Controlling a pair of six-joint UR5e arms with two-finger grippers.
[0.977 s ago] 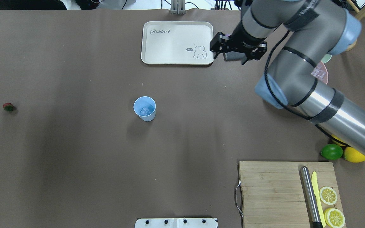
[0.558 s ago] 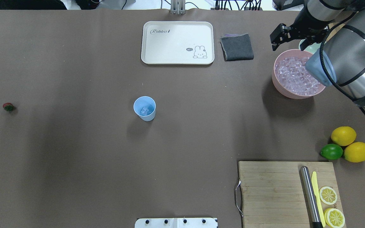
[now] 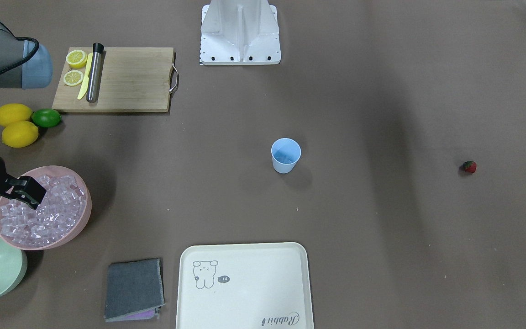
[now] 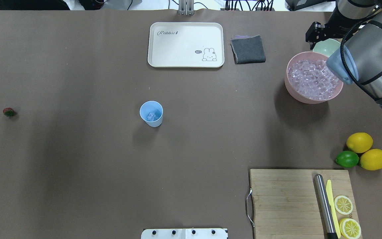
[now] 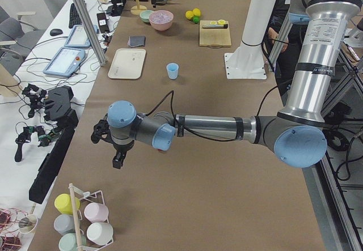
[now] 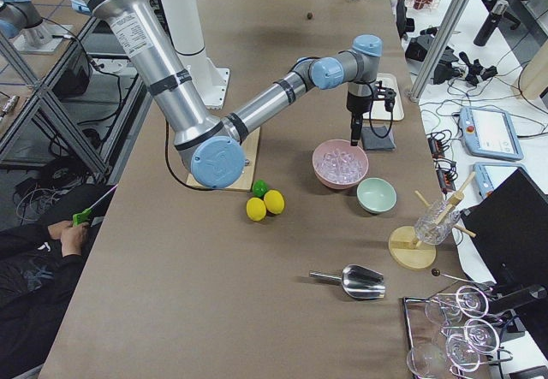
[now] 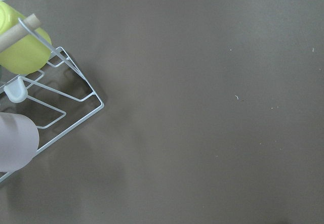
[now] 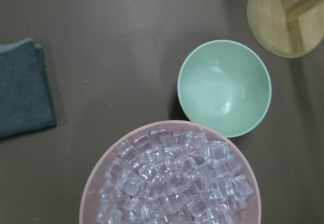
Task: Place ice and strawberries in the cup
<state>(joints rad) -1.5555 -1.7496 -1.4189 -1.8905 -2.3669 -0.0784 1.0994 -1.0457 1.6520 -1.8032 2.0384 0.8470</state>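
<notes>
Overhead exterior view: the light-blue cup (image 4: 151, 114) stands upright mid-table, a bit of clear ice (image 4: 151, 116) glinting at its bottom. The small red strawberry (image 4: 9, 112) with its dark green top lies well apart, far out on my left. My right claw (image 6: 354, 138) hangs above the pink bowl (image 4: 290, 91), which is heaped with glassy cubes, beside the pale green bowl (image 8: 225, 87). I cannot tell whether its fingers are spread or pressed together. My left claw (image 5: 118, 159) hangs over bare table, and I cannot tell its state either.

cup (image 4: 151, 114) between strawberry (image 4: 8, 112) and bowl (image 4: 297, 98) (ice (image 4: 310, 79) inside).
</notes>
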